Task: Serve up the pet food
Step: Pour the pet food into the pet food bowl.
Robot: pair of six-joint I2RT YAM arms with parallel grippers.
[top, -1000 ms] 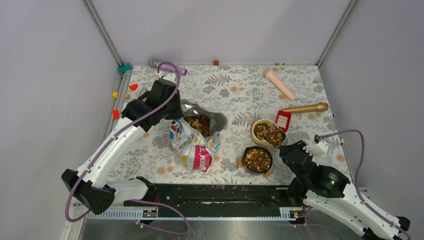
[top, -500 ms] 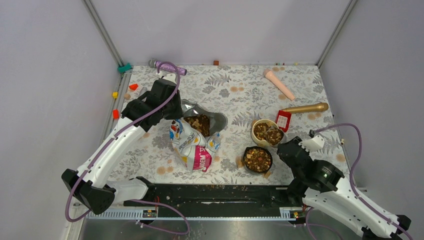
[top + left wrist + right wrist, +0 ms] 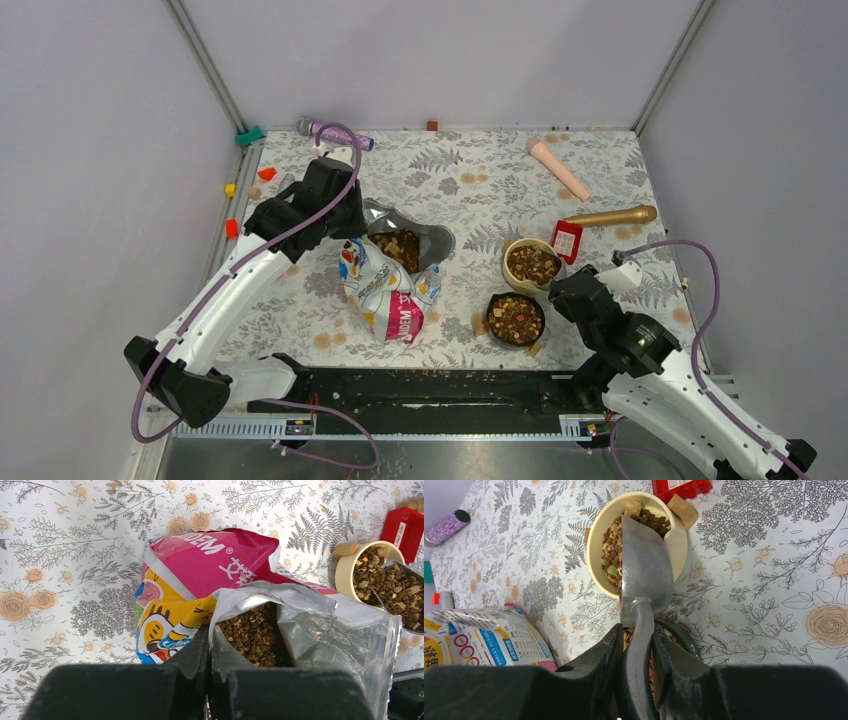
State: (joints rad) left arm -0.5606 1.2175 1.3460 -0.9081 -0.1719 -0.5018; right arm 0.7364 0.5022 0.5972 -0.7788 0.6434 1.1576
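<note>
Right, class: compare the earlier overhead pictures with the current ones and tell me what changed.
The right gripper, shut on the scoop, edged left and tipped its pet food into the cream bowl. The left gripper stays shut on the bag's rim; bag and black bowl unmoved.

Right arm (image 3: 640, 345) shifted left, closer to cream bowl (image 3: 680, 542); scoop (image 3: 646, 570) rolled over, pet food (image 3: 533, 265) dumped in bowl

Plain lilac-grey walls (image 3: 440, 60) on three sides, metal corner posts (image 3: 207, 65), floral-print tabletop (image 3: 480, 160) — soft, even light
</note>
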